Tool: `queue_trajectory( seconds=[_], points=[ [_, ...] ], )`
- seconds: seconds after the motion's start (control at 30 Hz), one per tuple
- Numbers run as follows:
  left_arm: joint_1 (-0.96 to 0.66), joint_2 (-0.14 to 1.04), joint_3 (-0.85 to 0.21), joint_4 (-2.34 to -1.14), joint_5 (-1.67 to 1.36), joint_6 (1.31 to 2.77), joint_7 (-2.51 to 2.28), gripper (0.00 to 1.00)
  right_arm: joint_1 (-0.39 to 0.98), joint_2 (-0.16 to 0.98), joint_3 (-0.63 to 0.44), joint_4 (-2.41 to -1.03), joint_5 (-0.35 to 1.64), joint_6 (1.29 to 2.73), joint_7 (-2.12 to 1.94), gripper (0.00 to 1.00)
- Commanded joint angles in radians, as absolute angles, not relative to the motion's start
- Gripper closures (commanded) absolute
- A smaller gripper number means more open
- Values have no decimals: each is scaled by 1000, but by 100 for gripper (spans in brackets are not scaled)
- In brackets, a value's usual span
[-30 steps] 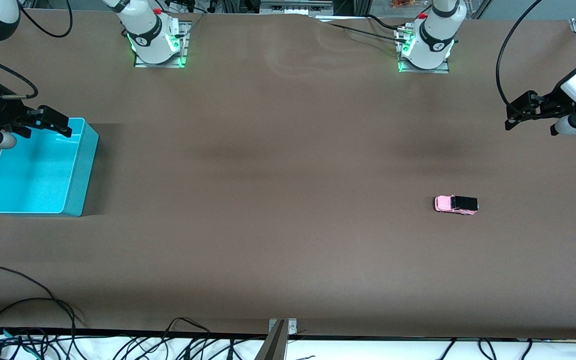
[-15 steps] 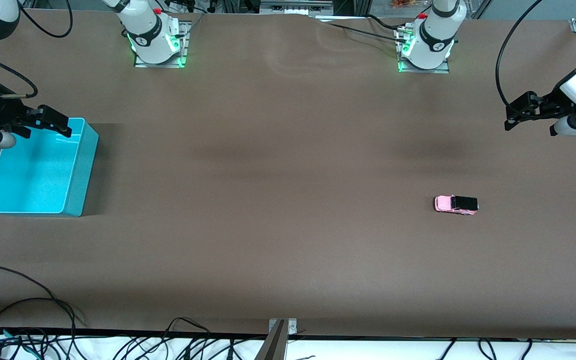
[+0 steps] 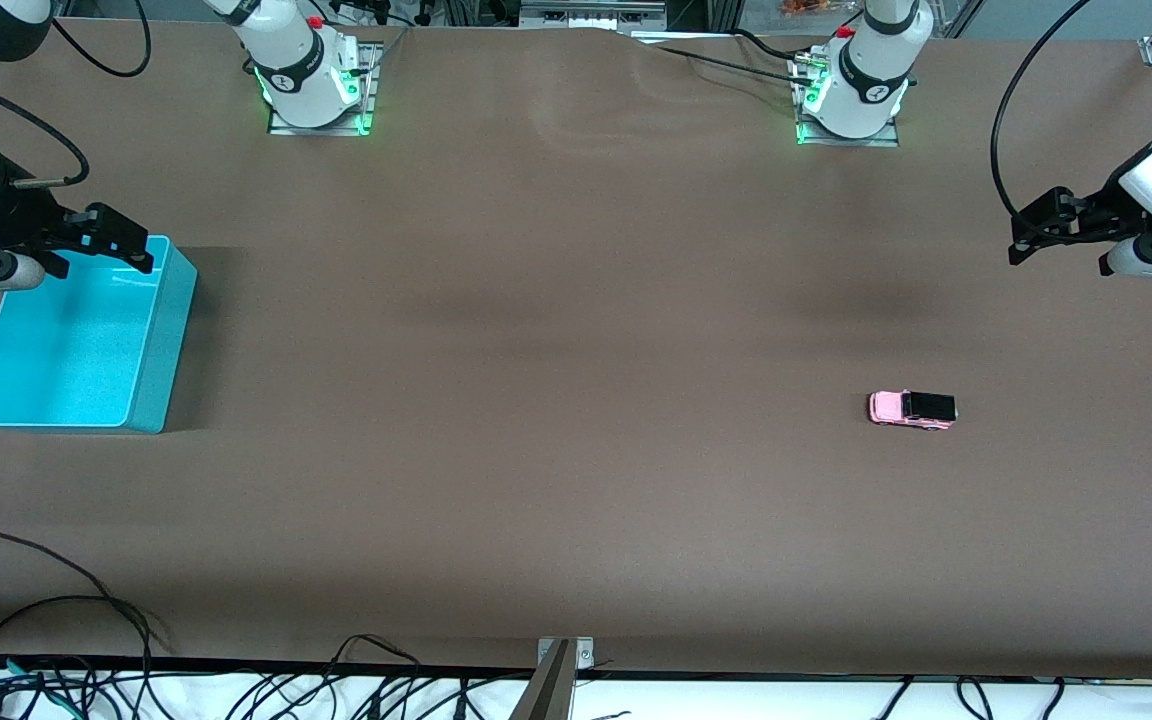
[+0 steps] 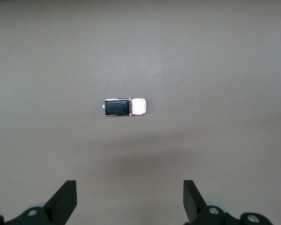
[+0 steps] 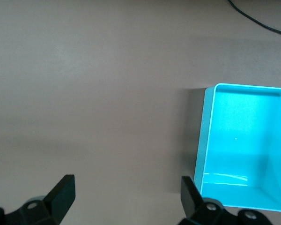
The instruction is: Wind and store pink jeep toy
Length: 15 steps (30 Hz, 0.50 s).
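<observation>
**Ana:** Left gripper (image 3: 1021, 232) first, from the front view: black two-finger pincer on the white arm, up over bare table at the left arm's end. Its fingers stand apart and hold nothing.

**Ben:** And the small pale pink jeep toy with the black rear roof (image 3: 912, 408)?

**Ana:** It sits on its wheels on the brown table surface (image 3: 576, 400), toward the left arm's end, well apart from that pincer. Its pink nose faces the right arm's end of the table.

**Ben:** The right gripper (image 3: 121, 243)?

**Ana:** Over the rim of the open turquoise plastic bin (image 3: 161, 340) at the right arm's end. Fingers spread, nothing between them. The whole table width separates it from the jeep.

**Ben:** Left wrist view?

**Ana:** Both dark fingertips (image 4: 65, 199) of the left gripper (image 4: 130, 199) show at the frame's edge, wide apart. The pink jeep (image 4: 125, 107) lies on bare table in the middle of the picture, clear of the tips, roughly in line with the gap between them. A soft shadow lies on the table between car and fingers.

**Ben:** Right wrist view?

**Ana:** The right gripper (image 5: 127, 197) has its fingertips (image 5: 63, 192) spread too. One tip sits just beside the bin's wall (image 5: 201, 150); the bin's inside is bare. A black cable (image 5: 257, 18) crosses one corner. No jeep in this one.
</observation>
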<state>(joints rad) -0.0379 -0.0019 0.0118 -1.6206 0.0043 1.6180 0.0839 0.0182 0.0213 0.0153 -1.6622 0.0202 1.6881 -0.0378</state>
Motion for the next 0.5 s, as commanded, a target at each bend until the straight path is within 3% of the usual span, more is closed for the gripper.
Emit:
queue_trajectory(
  seconds=[0.0, 0.47],
  points=[
    [-40, 14, 15, -1586, -3, 1598, 78, 0, 18, 34, 17, -1634, 15, 1672, -38, 0],
    [-44, 15, 12, -1588, -3, 1600, 72, 0, 18, 34, 14, -1634, 17, 1672, -35, 0]
  ],
)
